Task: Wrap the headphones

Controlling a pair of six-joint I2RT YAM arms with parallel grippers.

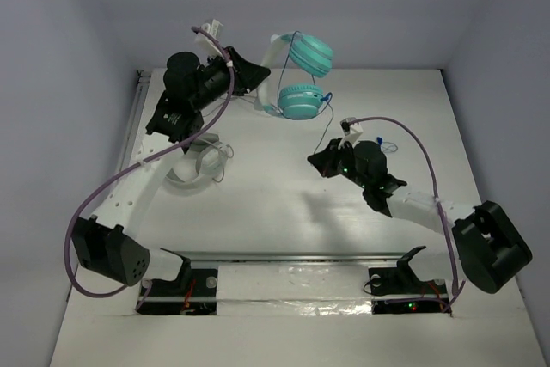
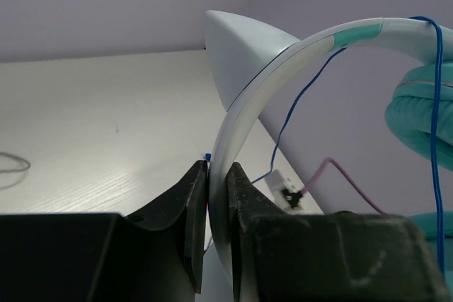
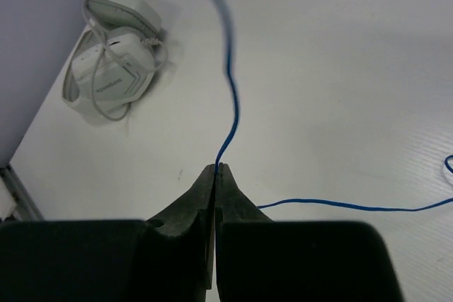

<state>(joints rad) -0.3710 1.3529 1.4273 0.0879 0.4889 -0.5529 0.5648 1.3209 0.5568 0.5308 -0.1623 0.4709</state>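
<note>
**Now both arms have a hold: headband left, cable right**

Right, the left gripper (image 2: 218, 175) is clamped on the white headband (image 2: 244, 118) of the headphones (image 1: 299, 75). They sit beyond the white headset (image 1: 199, 165) and off to its right, up by the back wall. The band arches away from the jaws with both teal cups (image 1: 301, 99) at its far end, one behind the other. Whether the lower cup rests on the table (image 1: 258, 221), I can't tell.

The right gripper (image 3: 216, 169) is out to the right of that headset and about level with it, pinched tight on the thin blue cable (image 3: 230, 97). And here's the key line: from that pinch the cable runs straight away toward the cups, front to back. Its loose tail trails off on the side away from the headset.

So the right arm has the cable. By my reading, the next move is to carry it round the headphones while the left steadies the frame.
</note>
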